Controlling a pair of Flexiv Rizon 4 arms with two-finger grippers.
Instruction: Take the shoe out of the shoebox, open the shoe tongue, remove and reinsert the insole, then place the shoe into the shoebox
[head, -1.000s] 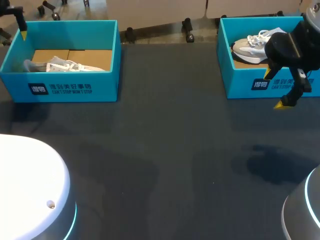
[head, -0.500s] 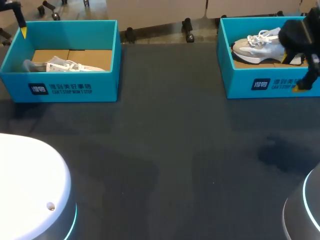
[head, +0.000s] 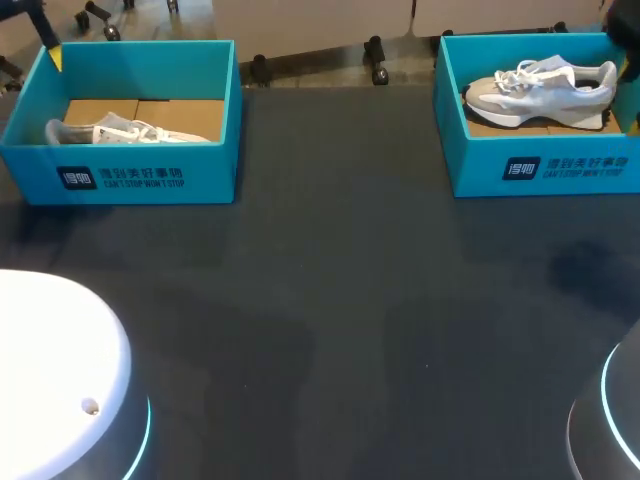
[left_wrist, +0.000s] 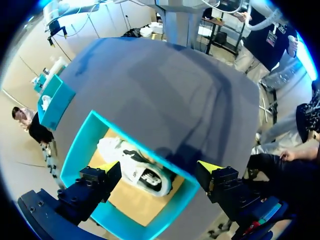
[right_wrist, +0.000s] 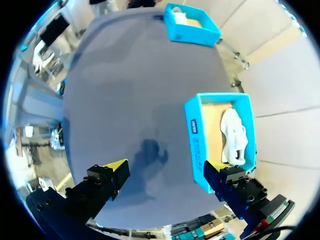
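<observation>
When you check the head view, the left shoebox (head: 120, 170) sits far left on the counter (head: 330, 300) with a grey-white sneaker (head: 110, 130) inside. The right shoebox (head: 540, 165) sits far right and holds a white sneaker (head: 545, 88).

Left wrist: left gripper (left_wrist: 159, 167) hangs above the left shoebox, fingers wide, gripping nothing.

Right wrist: right gripper (right_wrist: 166, 165) is high over the counter, fingers wide, empty, with the right shoebox ahead of one finger.
</observation>
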